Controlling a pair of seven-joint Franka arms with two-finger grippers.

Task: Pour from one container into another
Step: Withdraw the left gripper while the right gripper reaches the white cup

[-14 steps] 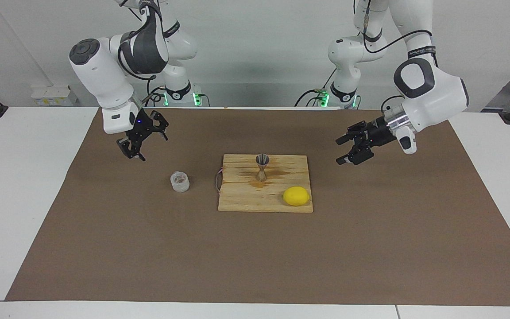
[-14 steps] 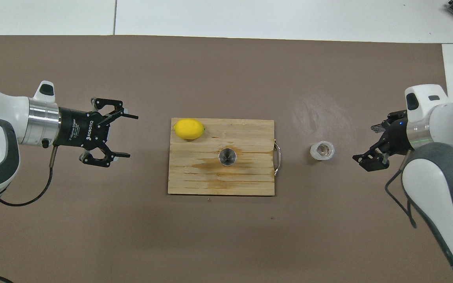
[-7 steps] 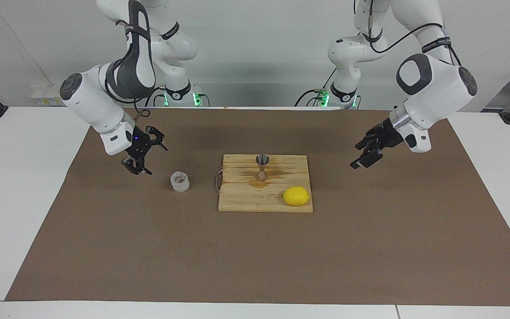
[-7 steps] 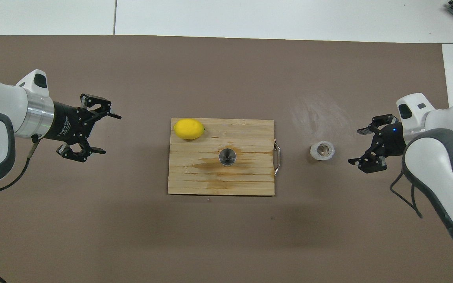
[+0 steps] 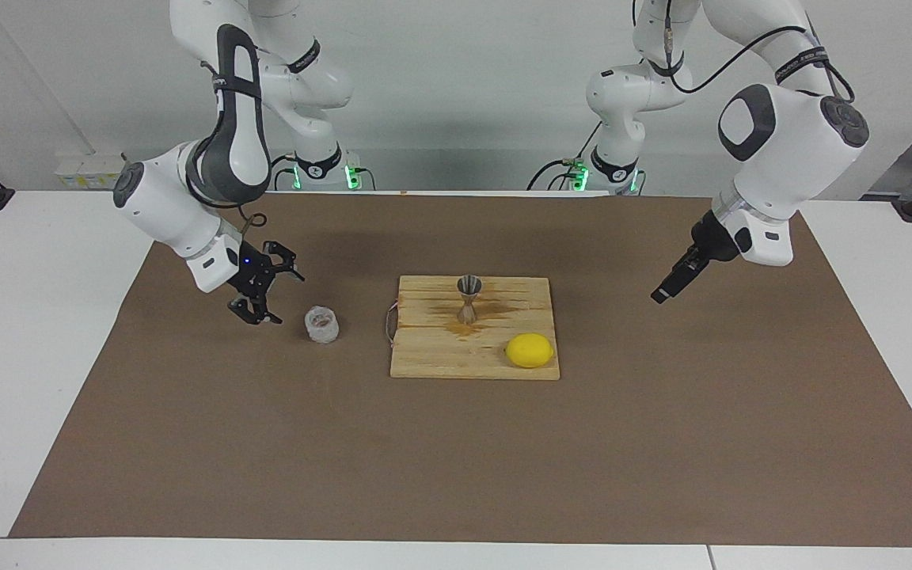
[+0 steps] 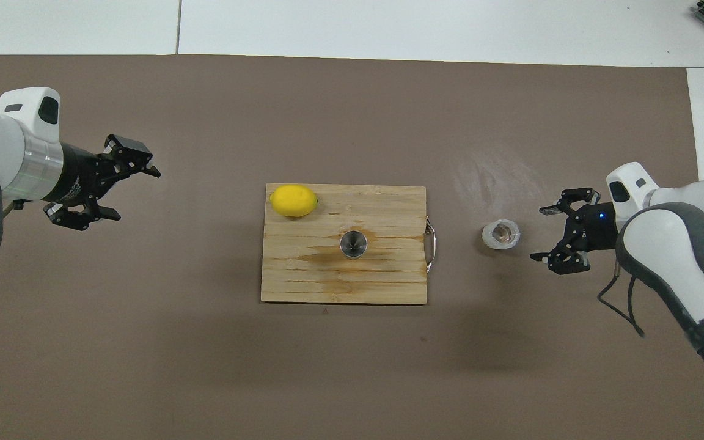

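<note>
The small clear knobbly glass cup (image 5: 321,324), standing beside the wooden board (image 5: 432,360) bearing the silvery hourglass-shaped metal jigger (image 5: 468,298), is being approached by the wide-open right gripper (image 5: 267,294); enclosing comes next.

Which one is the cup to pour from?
Find the wooden board mid-table. The glass cup stands off it on the brown mat, toward the right arm's end. It is clear and knobbly, unlike the metal jigger and lemon on the board.
</note>
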